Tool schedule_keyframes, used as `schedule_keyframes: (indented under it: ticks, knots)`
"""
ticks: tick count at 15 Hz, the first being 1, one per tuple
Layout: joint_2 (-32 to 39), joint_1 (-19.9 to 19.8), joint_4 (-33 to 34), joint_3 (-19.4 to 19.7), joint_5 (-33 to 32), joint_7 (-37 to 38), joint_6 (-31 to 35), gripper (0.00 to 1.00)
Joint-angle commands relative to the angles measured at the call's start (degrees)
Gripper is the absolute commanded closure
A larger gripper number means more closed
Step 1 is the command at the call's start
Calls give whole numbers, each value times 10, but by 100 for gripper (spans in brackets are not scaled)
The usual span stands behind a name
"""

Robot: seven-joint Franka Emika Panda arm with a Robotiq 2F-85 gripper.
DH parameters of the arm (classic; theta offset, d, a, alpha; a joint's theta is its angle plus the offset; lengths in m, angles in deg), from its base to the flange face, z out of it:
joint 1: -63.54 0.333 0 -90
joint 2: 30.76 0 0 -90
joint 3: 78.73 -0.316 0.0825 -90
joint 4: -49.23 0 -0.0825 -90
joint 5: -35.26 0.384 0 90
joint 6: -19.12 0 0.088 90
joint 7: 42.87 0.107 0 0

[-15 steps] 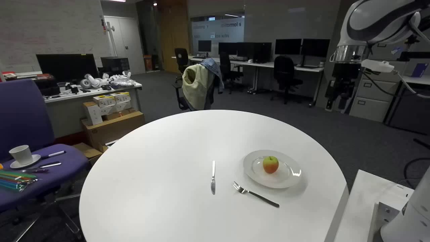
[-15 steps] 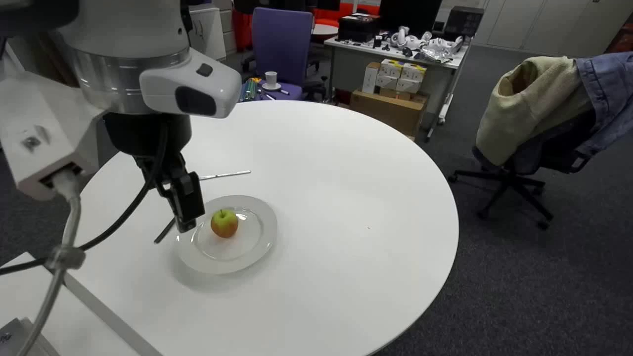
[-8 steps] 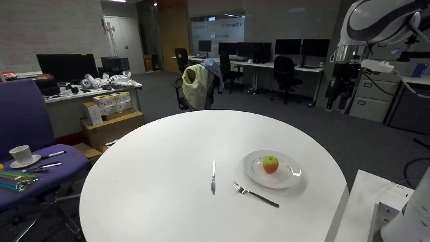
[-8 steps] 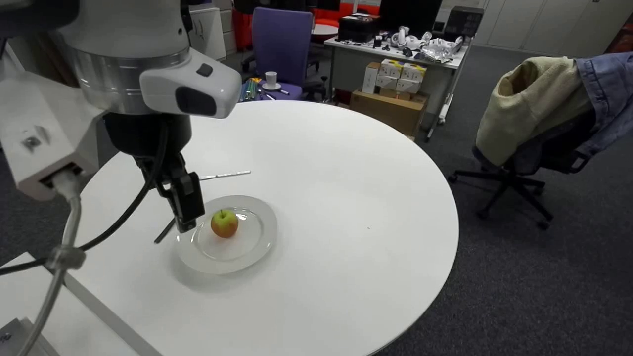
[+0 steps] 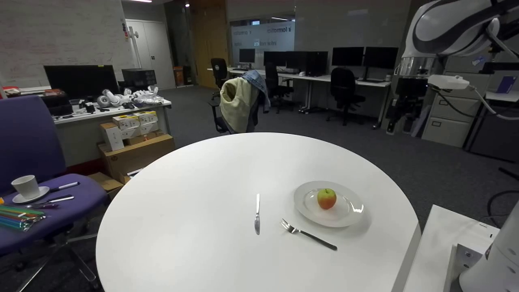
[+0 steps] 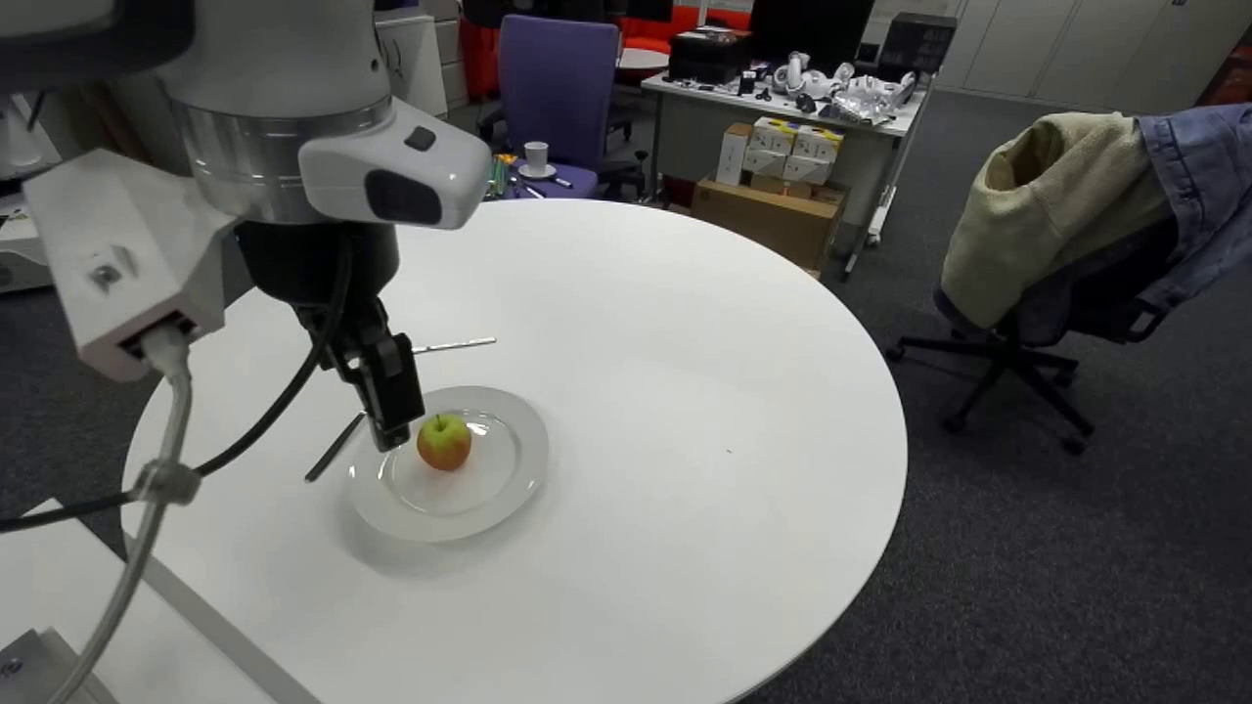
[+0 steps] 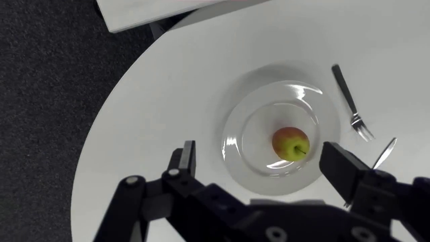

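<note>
Your gripper (image 7: 259,146) hangs above the table (image 6: 685,391), fingers apart with nothing held, clear of the apple (image 7: 290,144), which sits stem up on the plate (image 6: 523,460) near the table edge by the stand (image 5: 438,231). From your fingertips the apple lies below, showing between them in the wrist view yet nearer the finger on that view's right; roundish, so no long axis. Fork (image 5: 310,236) just beside the plate, handle toward the stand edge; knife (image 5: 257,214) farther in from that edge.

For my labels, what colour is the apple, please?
The apple is part yellow-green, part red, best seen in the wrist view.
</note>
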Motion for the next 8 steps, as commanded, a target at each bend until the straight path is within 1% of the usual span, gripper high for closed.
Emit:
schedule_keyframes:
  ticks: [1,3,5,7,8]
  knots:
    - [50,-11,10,-37,9,82,79,0]
    - [83,-10,14,-61,17,152,130,0]
    - [122,3,27,-76,42,195,153,0]
    - [153,16,37,-92,73,219,177,0]
    - [160,27,41,-94,98,214,178,0]
